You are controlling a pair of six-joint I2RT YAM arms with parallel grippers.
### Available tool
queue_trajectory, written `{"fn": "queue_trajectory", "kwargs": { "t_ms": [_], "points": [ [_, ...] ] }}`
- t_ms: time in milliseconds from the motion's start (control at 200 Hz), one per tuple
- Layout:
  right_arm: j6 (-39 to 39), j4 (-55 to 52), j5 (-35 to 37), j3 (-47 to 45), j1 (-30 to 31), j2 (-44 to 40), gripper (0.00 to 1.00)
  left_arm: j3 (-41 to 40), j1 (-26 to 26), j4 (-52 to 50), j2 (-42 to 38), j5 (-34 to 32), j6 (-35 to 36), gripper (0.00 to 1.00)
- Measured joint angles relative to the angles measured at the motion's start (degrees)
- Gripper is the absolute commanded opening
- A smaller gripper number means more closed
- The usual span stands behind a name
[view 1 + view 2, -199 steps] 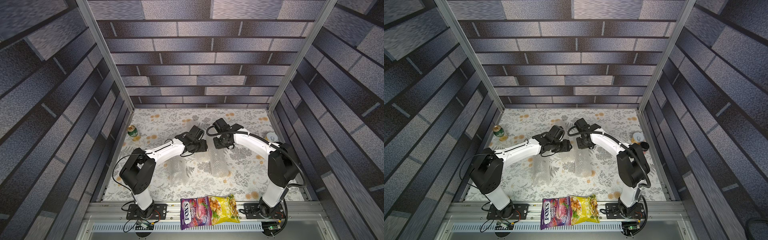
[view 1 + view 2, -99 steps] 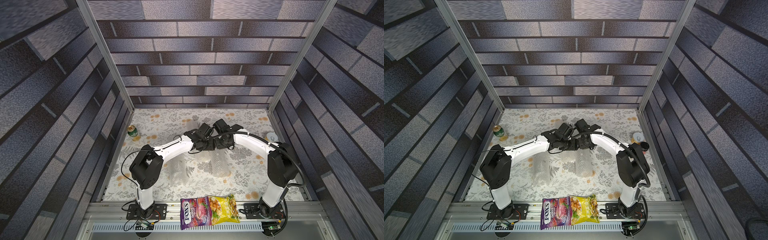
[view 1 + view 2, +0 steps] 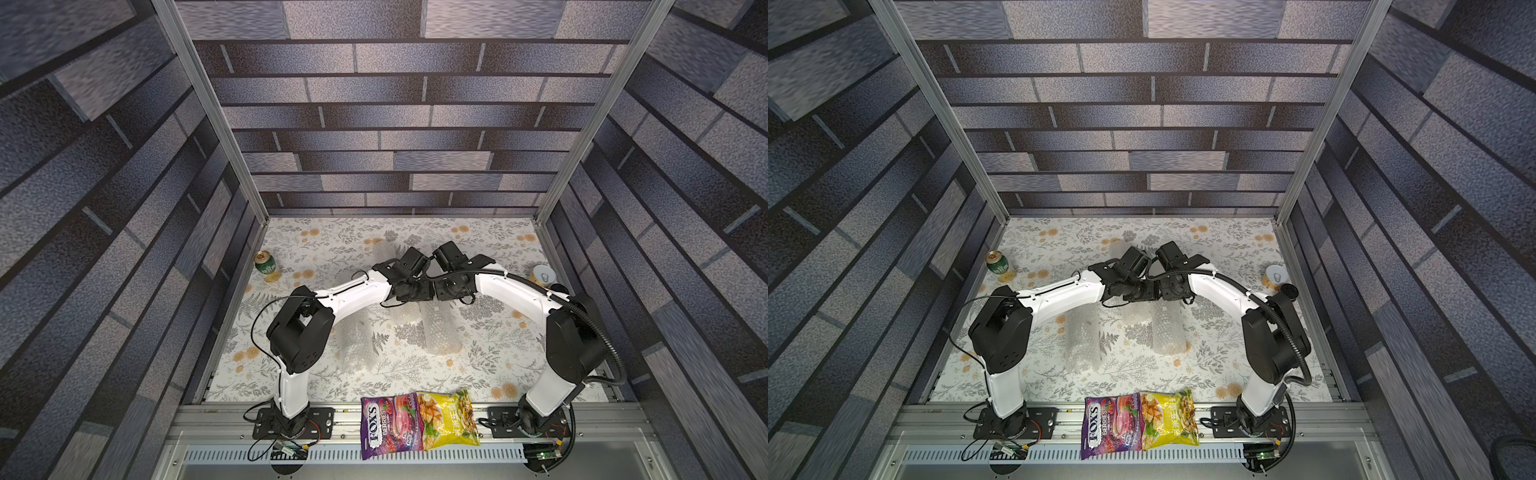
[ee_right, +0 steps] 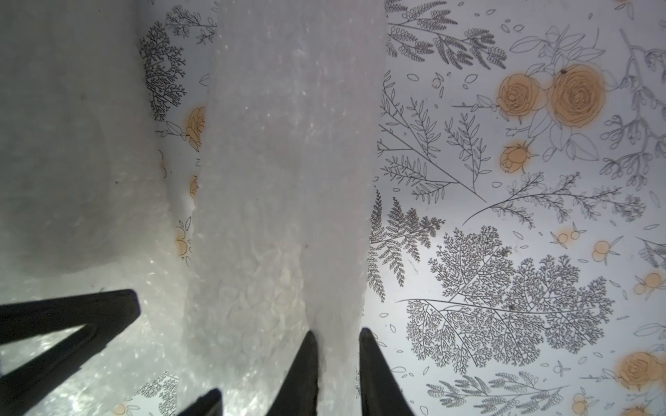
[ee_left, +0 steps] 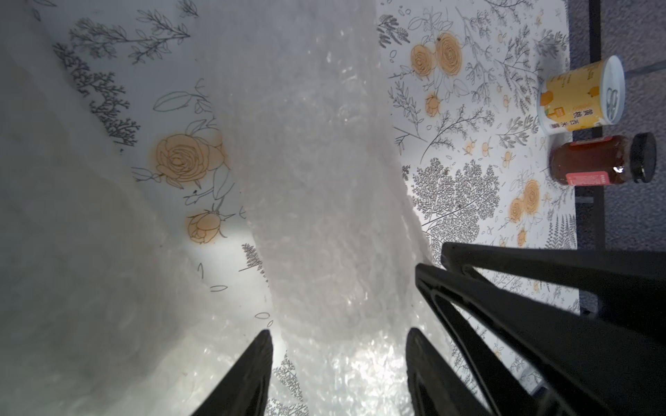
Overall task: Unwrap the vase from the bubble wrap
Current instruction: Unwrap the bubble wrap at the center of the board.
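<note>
A long roll of bubble wrap point(image 3: 442, 332) point(image 3: 1167, 332) hangs mid-table below my two wrists, which meet above it. My right gripper point(image 4: 338, 342) is shut on the thin upper edge of this bubble wrap point(image 4: 288, 180). My left gripper point(image 5: 340, 345) stands open astride the same bubble wrap point(image 5: 317, 180). Tablecloth shows between one of its fingers point(image 5: 259, 363) and the wrap. The right gripper's fingers point(image 5: 504, 299) sit close beside it. A second roll point(image 3: 357, 345) lies on the table to the left. The vase is hidden; I see none through the wrap.
A green can point(image 3: 265, 263) stands at the far left edge. A yellow can point(image 3: 543, 276) and a dark jar point(image 3: 559, 287) stand at the right edge. Two snack bags point(image 3: 390, 424) point(image 3: 446, 417) lie on the front rail. More bubble wrap point(image 3: 384, 253) lies behind the wrists.
My left arm has swung right, bringing its gripper up against the right gripper over the hanging wrap. The right arm has barely moved.
</note>
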Motion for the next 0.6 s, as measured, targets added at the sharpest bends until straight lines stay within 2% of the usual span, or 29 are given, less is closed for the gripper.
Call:
{"fn": "queue_trajectory", "kwargs": {
  "t_ms": [346, 491, 601],
  "points": [
    [0.24, 1.97, -1.9, -1.29, -1.97, -0.44, 0.22, -0.02, 0.0, 2.58, 2.56, 2.27, -1.66, 0.61],
    [0.24, 2.6, -2.51, -1.31, -2.32, -0.44, 0.21, -0.02, 0.11, 3.41, 3.23, 3.08, -2.08, 0.52],
    [0.22, 2.93, -2.89, -1.31, -2.47, -0.44, 0.2, -0.02, 0.37, 3.63, 3.26, 3.91, -2.4, 0.51]
  ]
}}
